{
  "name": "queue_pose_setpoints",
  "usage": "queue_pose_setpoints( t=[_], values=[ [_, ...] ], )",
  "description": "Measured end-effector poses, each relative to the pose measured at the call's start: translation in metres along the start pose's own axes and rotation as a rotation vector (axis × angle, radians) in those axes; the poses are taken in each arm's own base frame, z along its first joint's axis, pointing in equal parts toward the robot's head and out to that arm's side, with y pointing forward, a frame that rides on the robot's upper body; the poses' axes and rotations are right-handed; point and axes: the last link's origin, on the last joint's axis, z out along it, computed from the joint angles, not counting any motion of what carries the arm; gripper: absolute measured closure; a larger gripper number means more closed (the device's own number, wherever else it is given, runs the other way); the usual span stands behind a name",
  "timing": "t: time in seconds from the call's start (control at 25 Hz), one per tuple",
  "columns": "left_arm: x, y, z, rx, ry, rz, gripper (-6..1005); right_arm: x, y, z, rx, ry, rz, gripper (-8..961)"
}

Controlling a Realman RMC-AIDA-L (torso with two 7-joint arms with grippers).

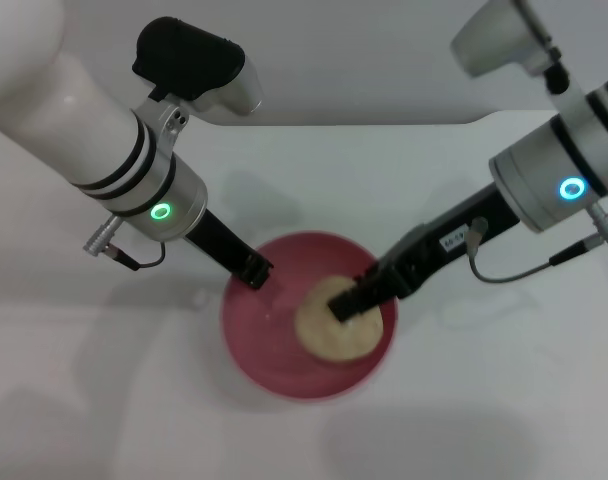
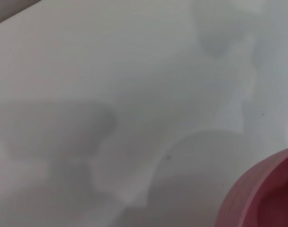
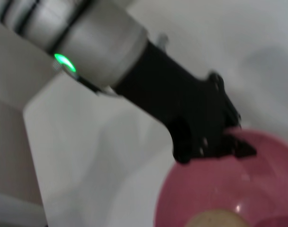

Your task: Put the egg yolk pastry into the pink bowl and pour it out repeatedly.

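While the head view shows the right end effector (image 1: 346, 303) closed on the soft, crumbly-looking egg yolk pastry (image 1: 336, 322) inside the pink bowl (image 1: 259, 350), the left wrist view shows only bowl edge, and the right wrist view shows the left end effector (image 3: 231, 142) clamped on the rim, so light side grips suit.

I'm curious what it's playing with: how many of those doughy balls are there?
1. The egg yolk pastry lies inside the pink bowl, under the right hand. The left hand is at the bowl's rim. None elsewhere in view.
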Motion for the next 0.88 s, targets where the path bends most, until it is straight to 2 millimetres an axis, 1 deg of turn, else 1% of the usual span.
queue_pose_setpoints(
  t=[0.16, 0.32, 0.4, 0.52, 0.56, 0.6, 0.64, 0.76, 0.88],
  values=[
    [0.002, 0.000, -0.002, 0.003, 0.007, 0.002, 1000, 0.001, -0.001, 0.003, 0.022, 0.019, 0.011, 669],
    [0.004, -0.002, -0.003, 0.009, 0.019, -0.002, 1001, 0.002, -0.005, -0.005, 0.037, -0.021, 0.060, 651],
    [0.004, -0.005, -0.003, 0.020, 0.035, -0.006, 1001, 0.002, -0.009, -0.015, 0.045, -0.073, 0.114, 574],
    [0.006, -0.016, -0.004, 0.058, 0.099, -0.022, 1000, 0.009, -0.019, -0.042, 0.051, -0.200, 0.212, 458],
    [0.007, -0.029, -0.006, 0.091, 0.180, -0.051, 1000, 0.019, -0.026, -0.062, 0.061, -0.264, 0.260, 458],
    [0.007, -0.029, -0.006, 0.091, 0.180, -0.051, 1000, 0.027, -0.031, -0.072, 0.075, -0.284, 0.290, 458],
    [0.006, -0.035, -0.009, 0.103, 0.221, -0.065, 1000, 0.027, -0.031, -0.072, 0.075, -0.284, 0.290, 458],
    [0.005, -0.043, -0.019, 0.120, 0.341, -0.075, 1000, 0.056, -0.047, -0.093, 0.141, -0.315, 0.399, 457],
    [0.002, -0.045, -0.029, 0.128, 0.473, -0.070, 1000, 0.081, -0.061, -0.103, 0.205, -0.332, 0.492, 458]
  ],
)
